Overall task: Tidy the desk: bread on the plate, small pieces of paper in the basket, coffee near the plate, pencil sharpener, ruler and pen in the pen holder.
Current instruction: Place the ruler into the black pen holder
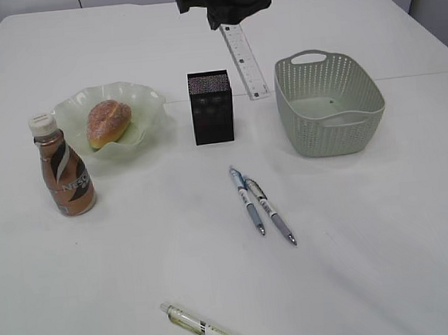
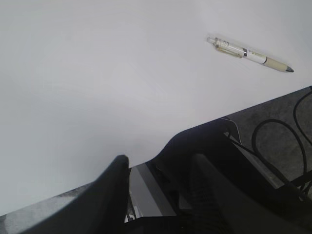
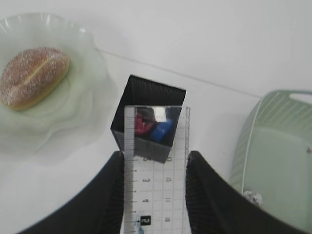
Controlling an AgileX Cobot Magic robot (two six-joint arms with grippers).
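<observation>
My right gripper (image 1: 230,4) hangs at the top centre, shut on a clear ruler (image 1: 244,61) that points down behind the black pen holder (image 1: 211,106). From the right wrist, the ruler (image 3: 156,190) sits between both fingers above the holder's opening (image 3: 146,92), with a red piece (image 3: 143,123) and a blue piece (image 3: 162,129) inside. Bread (image 1: 109,122) lies on the pale green plate (image 1: 145,104). The coffee bottle (image 1: 65,168) stands beside the plate. Two pens (image 1: 247,200) (image 1: 270,210) lie mid-table, a third (image 1: 210,331) near the front. My left gripper (image 2: 158,180) is open and holds nothing.
A green basket (image 1: 330,109) stands to the right of the holder, with a crumpled bit of paper (image 3: 251,197) on its floor. In the left wrist view the front pen (image 2: 248,53) lies near the table's edge, with cables on the grey floor beyond.
</observation>
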